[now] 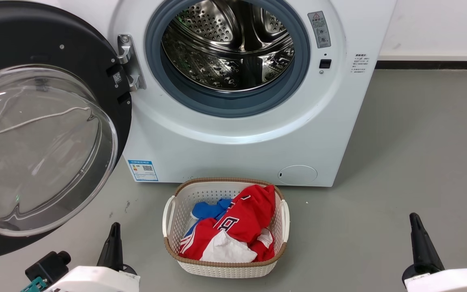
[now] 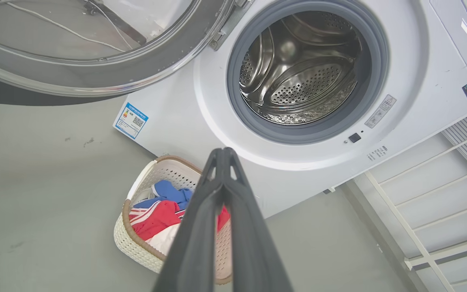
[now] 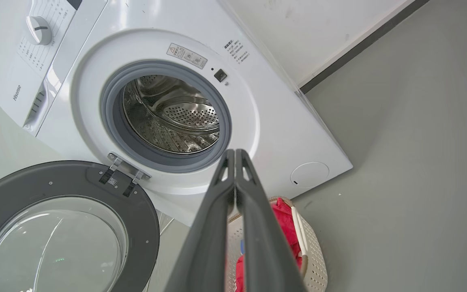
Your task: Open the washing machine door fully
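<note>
The washing machine door [image 1: 35,134], a black rim around a bulging clear glass bowl, stands swung wide open to the left of the white machine [image 1: 233,138] on its steel hinge [image 1: 130,61]. The steel drum mouth [image 1: 227,44] lies fully exposed. In the right wrist view the door [image 3: 59,227] sits at the lower left; in the left wrist view its rim [image 2: 95,77] crosses the top left. My left gripper [image 1: 114,233] is low at the left, shut and empty, well apart from the door. My right gripper [image 1: 416,227] is low at the right, shut and empty. Both pairs of fingers [image 2: 225,156] [image 3: 235,156] are pressed together.
A white laundry basket [image 1: 168,219] holding red, blue and white clothes stands on the grey floor right before the machine, between my two grippers. A small round white flap [image 1: 297,174] is low on the machine's front. A white wire rack [image 2: 428,207] stands beside the machine.
</note>
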